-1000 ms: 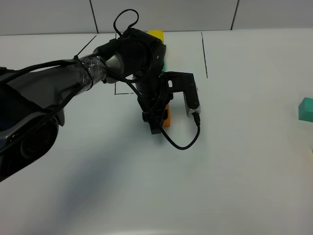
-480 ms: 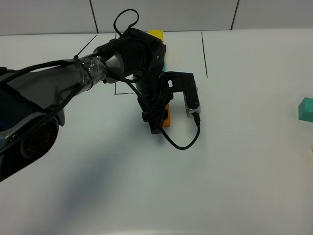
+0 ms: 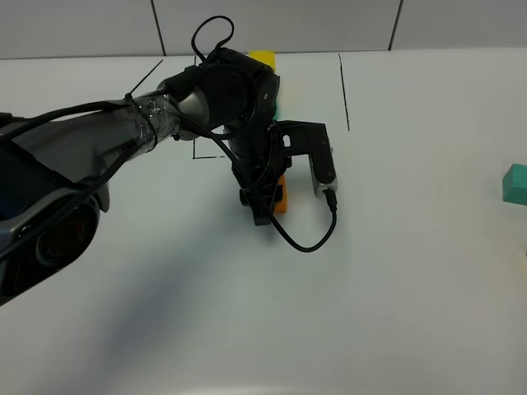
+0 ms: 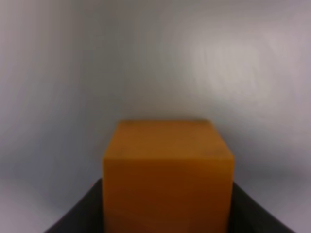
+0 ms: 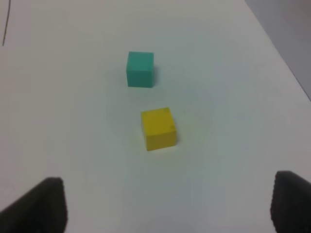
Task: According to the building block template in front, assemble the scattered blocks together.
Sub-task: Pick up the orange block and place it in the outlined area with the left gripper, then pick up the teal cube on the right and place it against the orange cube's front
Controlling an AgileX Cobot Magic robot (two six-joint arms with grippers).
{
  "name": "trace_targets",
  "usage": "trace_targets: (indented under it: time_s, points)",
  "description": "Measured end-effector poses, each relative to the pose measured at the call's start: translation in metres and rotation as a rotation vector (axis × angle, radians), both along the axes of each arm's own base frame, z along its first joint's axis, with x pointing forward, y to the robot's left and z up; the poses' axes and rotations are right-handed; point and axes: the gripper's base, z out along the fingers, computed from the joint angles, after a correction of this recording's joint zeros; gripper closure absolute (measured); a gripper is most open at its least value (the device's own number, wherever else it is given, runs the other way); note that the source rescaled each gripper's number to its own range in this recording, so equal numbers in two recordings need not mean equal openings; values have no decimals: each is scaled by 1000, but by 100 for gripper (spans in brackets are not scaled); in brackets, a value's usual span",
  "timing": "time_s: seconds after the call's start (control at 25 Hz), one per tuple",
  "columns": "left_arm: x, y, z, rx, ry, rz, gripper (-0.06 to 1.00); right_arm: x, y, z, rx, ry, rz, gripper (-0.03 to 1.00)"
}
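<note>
orange cube (image 3: 282, 197) mostly behind arm (image 3: 206, 99), template (image 3: 263, 58) half hidden

Even bright light, soft shadow on white table (image 3: 412, 288), orange block (image 4: 167, 179) blurred close-up

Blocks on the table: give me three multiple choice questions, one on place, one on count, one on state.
1. Where is the orange block? A between the left gripper's fingers; B far from both arms; C atop another block.
2. How many blocks does the right wrist view show? A one; B two; C three.
3. The right gripper is: A open, empty; B shut on a block; C shut, empty.
1 A: dark fingers flank it. 2 B: teal block, yellow block. 3 A: fingertips wide apart, nothing between.
</note>
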Motion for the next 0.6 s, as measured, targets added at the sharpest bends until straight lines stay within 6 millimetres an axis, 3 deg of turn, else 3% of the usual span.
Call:
trace_targets:
  time_s: [0.24,0.32,0.44,0.6]
  points:
    - [-1,-1,3,-3,-4,-2,20,0,0,0,0,-1,0,20]
    - [-2,-2,10,-11,-16,-8,6,0,0,0,0,-1,0,20]
    - [-4,-4,29,-38,-45,-8,-4,0,0,0,0,-1,1,20]
    - [-9,-1,60,-61,-69,20,-4,0,0,0,0,-1,1,20]
